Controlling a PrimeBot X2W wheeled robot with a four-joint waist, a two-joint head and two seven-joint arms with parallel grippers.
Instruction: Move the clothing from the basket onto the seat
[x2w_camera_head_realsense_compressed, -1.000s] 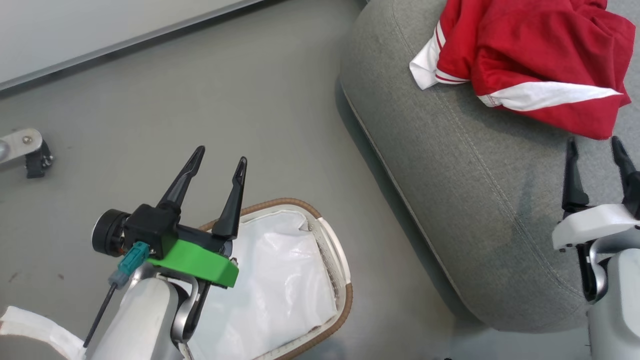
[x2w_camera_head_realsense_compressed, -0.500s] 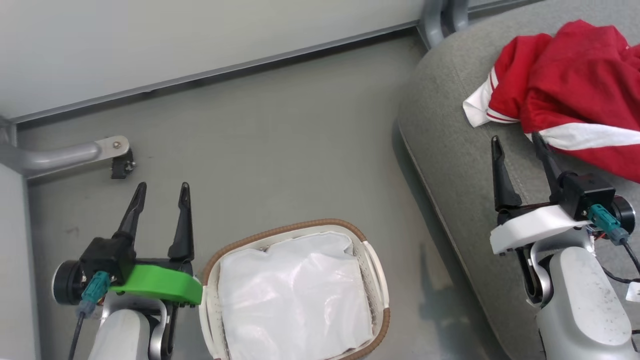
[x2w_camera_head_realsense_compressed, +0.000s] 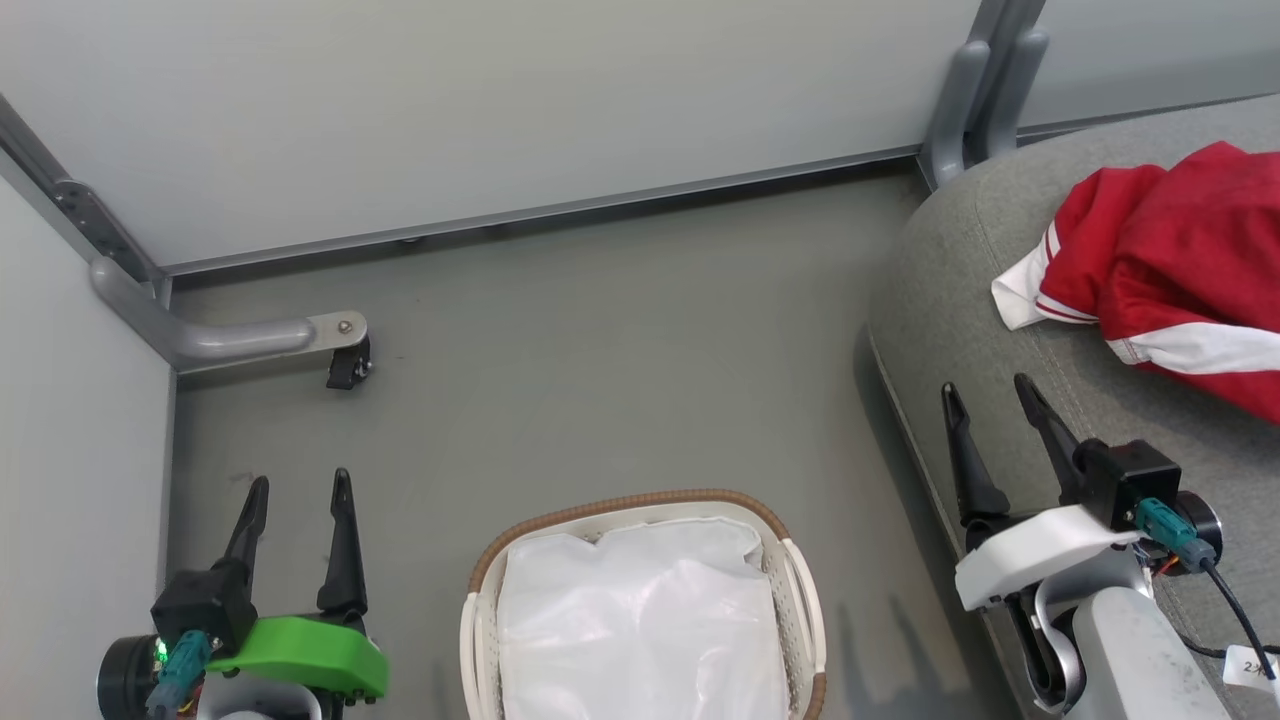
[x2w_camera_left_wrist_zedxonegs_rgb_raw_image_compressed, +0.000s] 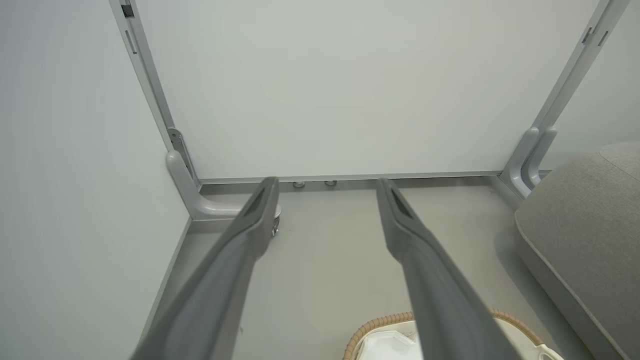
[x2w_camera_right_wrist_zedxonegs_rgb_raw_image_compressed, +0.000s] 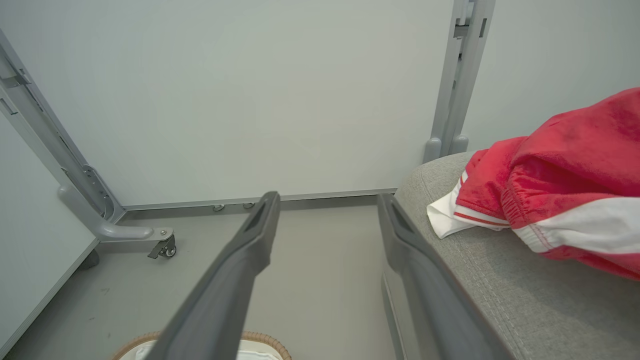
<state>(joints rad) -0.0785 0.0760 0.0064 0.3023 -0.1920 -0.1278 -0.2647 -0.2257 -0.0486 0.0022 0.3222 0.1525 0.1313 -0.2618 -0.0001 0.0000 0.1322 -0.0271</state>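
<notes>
A small white tag (x2w_camera_head_realsense_compressed: 1250, 665) hangs from the cable by the right arm at the lower right of the head view. Its dark marks may read "2X", but they are too small to be sure. The clothing (x2w_camera_head_realsense_compressed: 1170, 250), a crumpled bright red garment with white stripes and trim, lies on the seat (x2w_camera_head_realsense_compressed: 960, 270), a large grey woven cushion at the right. The basket (x2w_camera_head_realsense_compressed: 640, 500), oval and white with a brown woven rim, stands on the grey floor (x2w_camera_head_realsense_compressed: 600, 350) at bottom centre, left of the seat and apart from it. A rumpled white liner (x2w_camera_head_realsense_compressed: 640, 620) lies inside it. The left pincer (x2w_camera_head_realsense_compressed: 302, 477) hovers over the floor left of the basket, fingers apart and holding nothing. The right pincer (x2w_camera_head_realsense_compressed: 984, 383) hovers at the seat's edge, fingers likewise apart and empty, short of the clothing. The right wrist view, from low down, adds a gathered elastic hem on the red cloth. The left wrist view shows a sliver of the basket rim under its right finger and the seat's stitched seam. Pale wall panels stand behind the floor, with a grey metal foot on a small black caster (x2w_camera_head_realsense_compressed: 348, 372) at the left and a grey upright post (x2w_camera_head_realsense_compressed: 975, 90) beside the seat.
</notes>
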